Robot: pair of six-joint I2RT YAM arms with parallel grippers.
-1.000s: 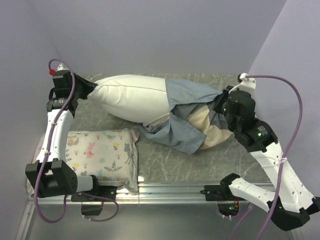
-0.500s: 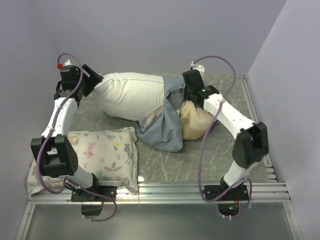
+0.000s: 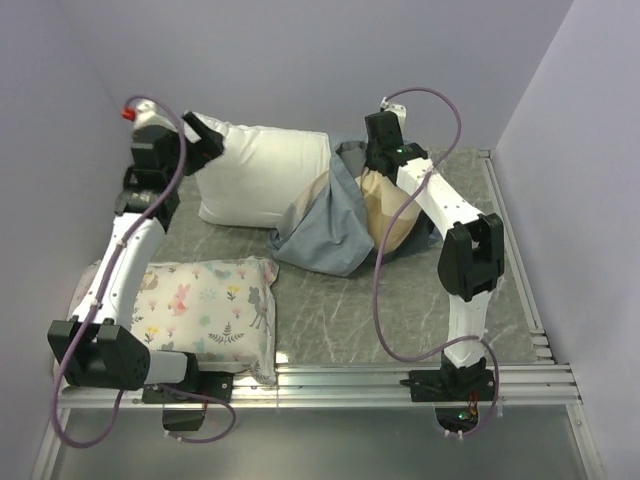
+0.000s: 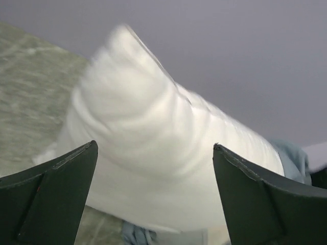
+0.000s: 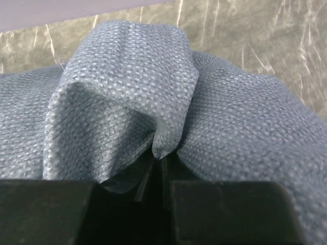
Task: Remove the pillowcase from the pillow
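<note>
Most of the pillow is lying bare at the upper left of the worktop, with only its right end sitting inside the pillowcase, which is bunching up at centre. The right jaws are pinching a fold of that cloth, while the left jaws are hovering spread at the pillow's left corner. Judging by this, only the last pull is remaining.

We're in a robotics lab test cell here: plain lavender-grey wall panels box in a grey marbled tabletop. A ribbed aluminium mounting rail runs along the near edge, and two white jointed robot arms bolted to it trail looping purple cables.
</note>
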